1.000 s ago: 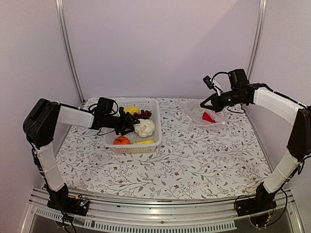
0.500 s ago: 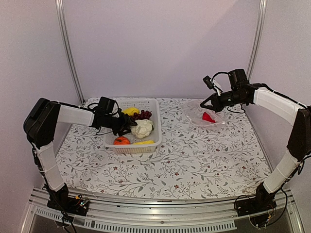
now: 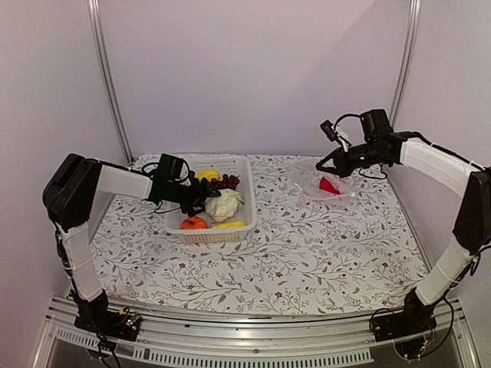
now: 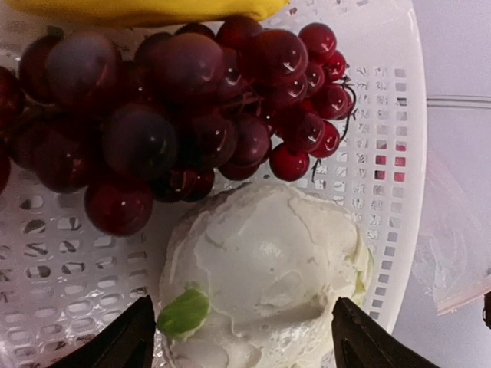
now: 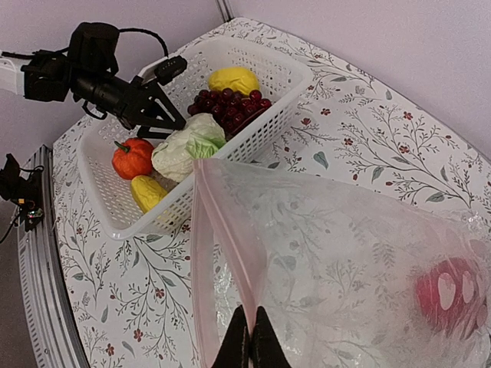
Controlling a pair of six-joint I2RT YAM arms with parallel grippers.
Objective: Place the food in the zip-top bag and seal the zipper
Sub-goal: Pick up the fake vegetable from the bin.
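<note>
My left gripper is open inside the white basket, its jaws either side of the white cauliflower. Dark red grapes, a yellow lemon, an orange tomato and yellow corn also lie in the basket. My right gripper is shut on the zipper edge of the clear zip-top bag and holds its mouth lifted. The red pepper is inside the bag.
The white slotted basket stands at the back left of the flower-patterned table. The bag lies at the back right, near the right wall. Metal frame posts stand at the back corners.
My left gripper has moved right inside the basket and now straddles the cauliflower, which has shifted slightly. The right arm and bag have not moved.
</note>
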